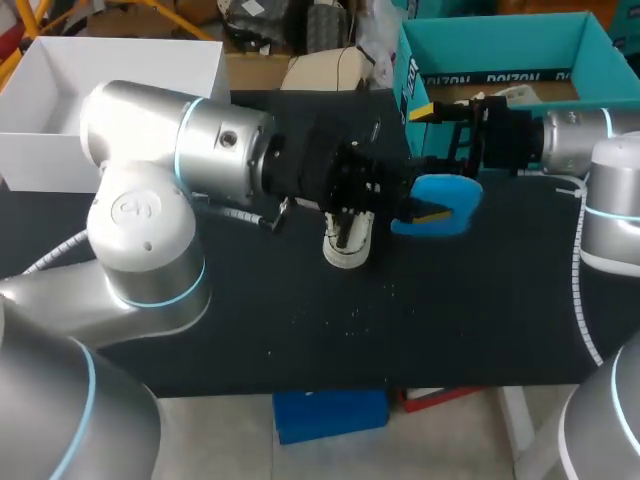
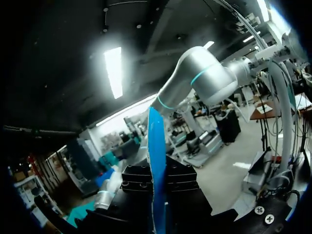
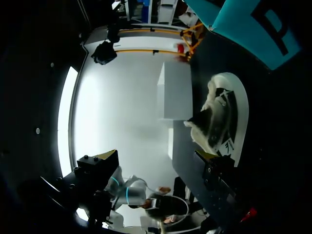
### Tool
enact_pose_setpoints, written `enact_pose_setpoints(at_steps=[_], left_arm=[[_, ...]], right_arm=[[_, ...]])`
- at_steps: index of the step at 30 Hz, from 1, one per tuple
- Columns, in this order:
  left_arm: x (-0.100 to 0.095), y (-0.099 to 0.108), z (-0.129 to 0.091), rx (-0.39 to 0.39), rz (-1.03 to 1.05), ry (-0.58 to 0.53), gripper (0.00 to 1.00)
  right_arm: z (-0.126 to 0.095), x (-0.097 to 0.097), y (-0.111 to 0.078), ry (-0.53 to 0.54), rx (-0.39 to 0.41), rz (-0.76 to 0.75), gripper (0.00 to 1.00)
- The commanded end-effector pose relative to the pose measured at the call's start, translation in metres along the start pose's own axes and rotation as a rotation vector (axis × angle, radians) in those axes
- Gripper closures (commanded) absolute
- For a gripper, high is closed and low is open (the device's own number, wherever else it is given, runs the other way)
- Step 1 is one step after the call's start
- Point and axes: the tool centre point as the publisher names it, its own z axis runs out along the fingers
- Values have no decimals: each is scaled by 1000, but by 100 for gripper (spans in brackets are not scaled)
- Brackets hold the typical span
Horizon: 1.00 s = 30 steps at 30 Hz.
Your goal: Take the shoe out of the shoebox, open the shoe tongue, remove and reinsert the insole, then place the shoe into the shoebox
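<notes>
A blue insole (image 1: 440,205) hangs above the black table, my left gripper (image 1: 412,208) shut on its near end. In the left wrist view the insole (image 2: 157,161) stands edge-on between the dark fingers of the left gripper (image 2: 157,200). The white and black shoe (image 1: 348,245) sits on the table just below that gripper, partly hidden by it. My right gripper (image 1: 440,125) hovers open beside the teal shoebox (image 1: 500,45), holding nothing. In the right wrist view the shoe (image 3: 222,117) lies ahead of the right gripper (image 3: 156,156), beside one of its fingertips (image 3: 207,155).
A white open box (image 1: 110,70) stands at the table's back left, also seen as the white box (image 3: 175,90) past the shoe. The teal shoebox (image 3: 253,24) is at the back right. The black table (image 1: 450,310) stretches in front of the shoe.
</notes>
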Motion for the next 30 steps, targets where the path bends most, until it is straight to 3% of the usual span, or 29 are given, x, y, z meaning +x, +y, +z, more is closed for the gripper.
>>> enact_pose_setpoints(at_steps=[1,2,21,22,23,25,26,27,28,29,30], left_arm=[[19,27,-21,45,151,51,100],[19,35,-23,41,122,71,100],[19,35,-23,41,122,71,100],[26,29,-19,26,217,62,100],[33,29,-18,-57,299,36,100],[44,32,-24,-68,480,-4,100],[48,37,-29,-142,545,-35,100],[50,45,-35,-84,600,-47,100],[53,51,-40,-80,636,-65,100],[54,58,-43,-129,661,-60,100],[57,65,-47,-108,702,-61,100]], right_arm=[[1,0,0,0,-3,0,0],[1,0,0,0,-3,0,0],[1,0,0,0,-3,0,0],[1,0,0,0,-3,0,0],[1,0,0,0,-3,0,0],[1,0,0,0,-3,0,0],[1,0,0,0,-3,0,0],[1,0,0,0,-3,0,0],[1,0,0,0,-3,0,0],[1,0,0,0,-3,0,0],[1,0,0,0,-3,0,0]])
